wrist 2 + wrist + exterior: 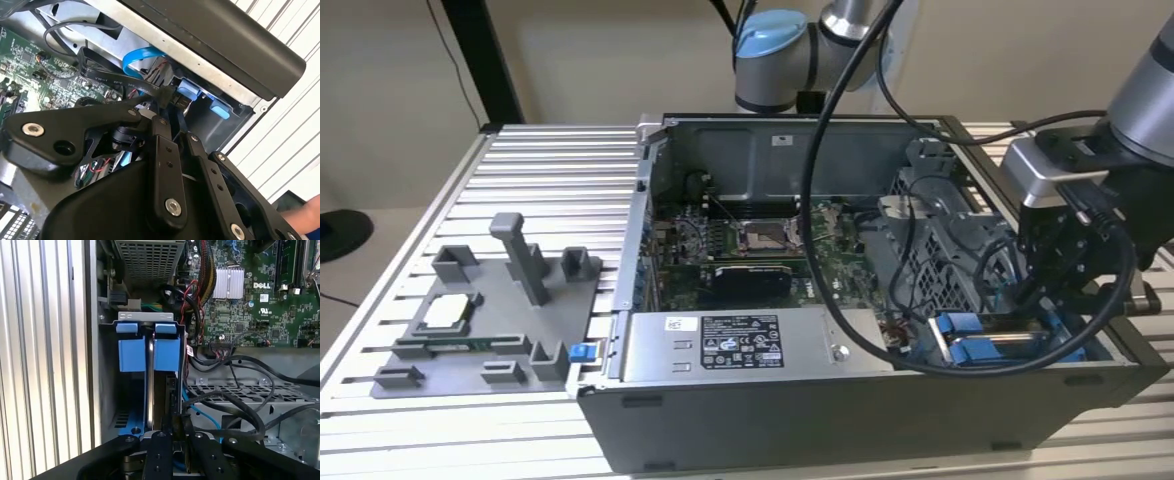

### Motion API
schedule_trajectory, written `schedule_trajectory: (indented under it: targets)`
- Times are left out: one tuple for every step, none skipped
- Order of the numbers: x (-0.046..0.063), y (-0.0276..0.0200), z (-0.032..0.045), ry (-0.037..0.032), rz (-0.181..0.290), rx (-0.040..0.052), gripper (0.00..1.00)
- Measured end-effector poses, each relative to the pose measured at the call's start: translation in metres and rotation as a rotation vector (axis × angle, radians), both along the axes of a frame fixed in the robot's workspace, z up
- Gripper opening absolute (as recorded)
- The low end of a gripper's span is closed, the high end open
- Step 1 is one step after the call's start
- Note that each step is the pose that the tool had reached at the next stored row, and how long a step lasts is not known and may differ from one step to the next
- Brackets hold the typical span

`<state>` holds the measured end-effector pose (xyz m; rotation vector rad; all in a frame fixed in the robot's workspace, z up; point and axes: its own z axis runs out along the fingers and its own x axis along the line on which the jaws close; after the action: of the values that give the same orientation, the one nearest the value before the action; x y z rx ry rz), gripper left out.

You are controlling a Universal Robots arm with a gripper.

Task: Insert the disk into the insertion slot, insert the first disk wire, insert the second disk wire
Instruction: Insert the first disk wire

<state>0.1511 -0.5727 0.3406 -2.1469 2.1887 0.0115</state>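
Pincer (176, 426) linkage is sitting closest in both wrist views — fingers (162, 150) are pinching shut on one black connector of a flat black disk wire (115, 80), right at the mouth of the insertion slot (145, 316). Two blue tabs (131, 347) are showing there; one disk (166, 354) is sitting edge-on inside, body mostly hidden behind its blue carrier. In the exterior view, one open computer case (854, 420) is resting on the slatted surface (547, 160), one labelled power supply (734, 345) inside, one grey fixture tray (480, 320) on the exterior view's left. Cable loops (961, 365) are hiding the fingertips there. Part of a person's arm (306, 216) is showing, cut off.
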Motion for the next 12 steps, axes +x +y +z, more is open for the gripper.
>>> schedule_trajectory:
  targets:
    - [0.0, 0.0, -0.0001, 0.0, -0.001, -0.0001, 0.0]
    - [0.0, 0.0, -0.0003, -0.0001, -0.001, -0.0001, 0.0]
    - [0.0, 0.0, -0.0006, 0.0, -0.002, 0.0, 0.0]
    - [0.0, 0.0, -0.0009, 0.0, -0.002, 0.0, 0.0]
    - [0.0, 0.0, -0.0013, 0.0, -0.003, 0.0003, 0.0]
    - [0.0, 0.0, -0.0013, 0.0, -0.003, 0.0001, 0.0]
    - [0.0, 0.0, -0.0014, 0.0, -0.004, 0.0, 0.0]
    - [0.0001, 0.0, -0.0016, 0.0, -0.004, -0.0001, 0.0]
    - [0.0001, 0.0, -0.0021, 0.0, -0.004, 0.0002, 0.0]
    - [0.0001, 0.0, -0.0027, 0.0, -0.004, 0.0, 0.0]
    - [0.0, 0.0, -0.0041, 0.0, -0.005, 0.0003, 0.0]
    - [0.0, 0.0, -0.0055, 0.0, -0.005, 0.0001, 0.0]
